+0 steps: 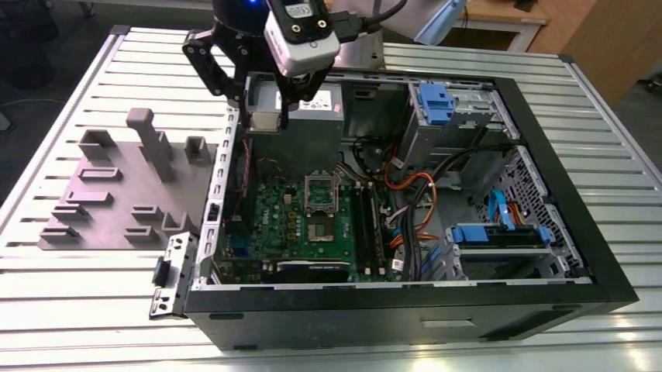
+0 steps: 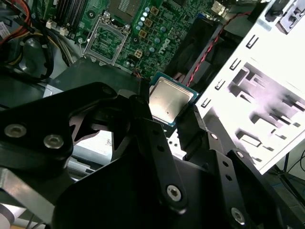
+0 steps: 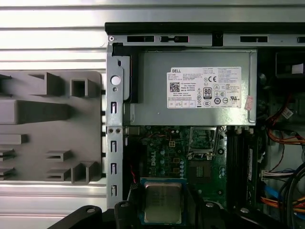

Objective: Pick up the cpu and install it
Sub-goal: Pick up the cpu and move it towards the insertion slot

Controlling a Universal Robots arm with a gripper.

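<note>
While hand (image 1: 266, 116) hovered over open computer case (image 1: 362, 319), upper left of centre in exterior view, fingers (image 2: 193, 126) were closed on cpu (image 2: 167, 99), gripping its opposite edges; cpu aloft, metal top exposed, clear of motherboard (image 3: 164, 152).

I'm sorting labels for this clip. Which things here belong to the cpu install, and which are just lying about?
In the job: cpu; gripper, jaws shut on it; motherboard socket, open.
Just lying about: grey fixture block; power supply; memory sticks; orange cables.
</note>
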